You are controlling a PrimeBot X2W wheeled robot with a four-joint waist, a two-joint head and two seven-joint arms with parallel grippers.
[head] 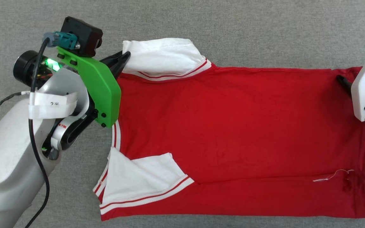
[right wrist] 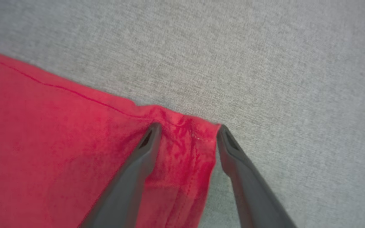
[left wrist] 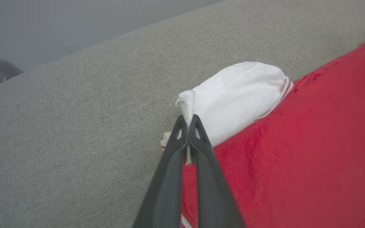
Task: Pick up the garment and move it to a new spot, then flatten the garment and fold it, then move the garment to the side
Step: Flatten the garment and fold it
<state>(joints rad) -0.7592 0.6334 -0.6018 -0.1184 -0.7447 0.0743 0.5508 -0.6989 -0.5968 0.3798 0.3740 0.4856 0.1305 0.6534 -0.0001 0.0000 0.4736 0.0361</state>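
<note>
Upper left, the left gripper point(left wrist: 188, 119) clamps the red jersey point(head: 233, 126) by its white sleeve point(left wrist: 236, 91); the right gripper point(right wrist: 187, 129), fingers apart, should close on the hem corner point(right wrist: 203, 128) first.

Bright, soft, even light. The red shirt point(head: 233, 126) casts only a thin shadow along its edges. The head view is sharp. The right wrist view is slightly blurred throughout. In the left wrist view, the left gripper point(left wrist: 188, 117) blurs toward the bottom edge.

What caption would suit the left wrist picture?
Left gripper shut on the white sleeve of the garment, lying on grey fabric.
</note>
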